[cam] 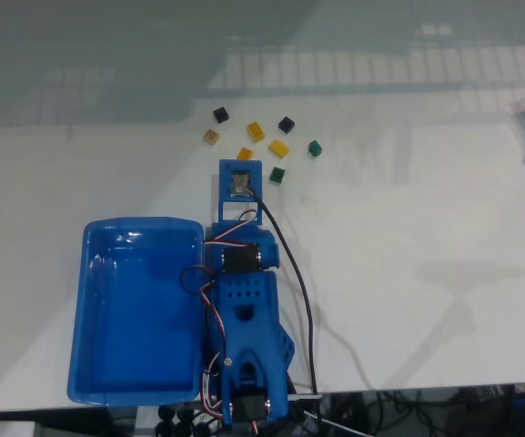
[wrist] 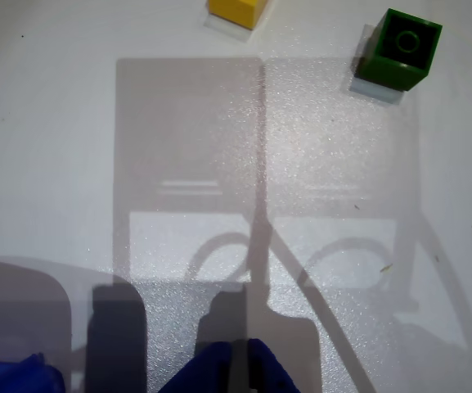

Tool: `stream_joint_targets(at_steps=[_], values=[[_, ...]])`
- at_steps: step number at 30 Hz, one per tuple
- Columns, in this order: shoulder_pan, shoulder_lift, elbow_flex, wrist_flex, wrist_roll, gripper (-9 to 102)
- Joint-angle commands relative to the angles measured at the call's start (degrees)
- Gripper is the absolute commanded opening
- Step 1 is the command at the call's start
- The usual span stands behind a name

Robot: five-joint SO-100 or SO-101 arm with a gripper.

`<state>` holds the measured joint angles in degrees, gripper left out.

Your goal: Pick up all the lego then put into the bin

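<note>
- While the shallow glossy blue plastic bin (cam: 107, 364) with rounded corners sits at the lower left of the fixed view, its floor shows bare blue plastic and reflections, with no brick in it.
- Small plastic lego bricks (cam: 257, 131) lie scattered on the white tabletop (cam: 408, 228) above the arm in the fixed view, well apart from the bin: a black one (cam: 220, 115), a tan one (cam: 211, 137), three yellow-orange ones around the middle, a dark one (cam: 286, 125), and two dark green ones (cam: 314, 147) to the right.
- One dark green brick (wrist: 399, 49) and the edge of a yellow brick (wrist: 237, 10) appear at the top of the wrist view, both resting on the tabletop.
- A blue 3D-printed robot arm (cam: 244, 309) stands just beside the bin's right rim, with red, white and black wires along it and a black cable (cam: 303, 291) trailing to the tabletop edge.
- Dark blue tips of the gripper (wrist: 237, 364) enter the wrist view from the bottom edge, close together with only a narrow slit between them; nothing is held, and the tips sit well apart from the bricks, over bare tabletop crossed by shadows.
</note>
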<state>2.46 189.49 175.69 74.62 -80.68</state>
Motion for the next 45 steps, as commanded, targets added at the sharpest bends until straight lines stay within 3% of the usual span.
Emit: stream_joint_targets(at_steps=[1,40,45], values=[[-0.2,0.8,1.9,0.2,0.5,0],[-0.3,1.1,1.9,0.2,1.0,1],[2.5,-1.4,0.8,-6.9,5.4,10]])
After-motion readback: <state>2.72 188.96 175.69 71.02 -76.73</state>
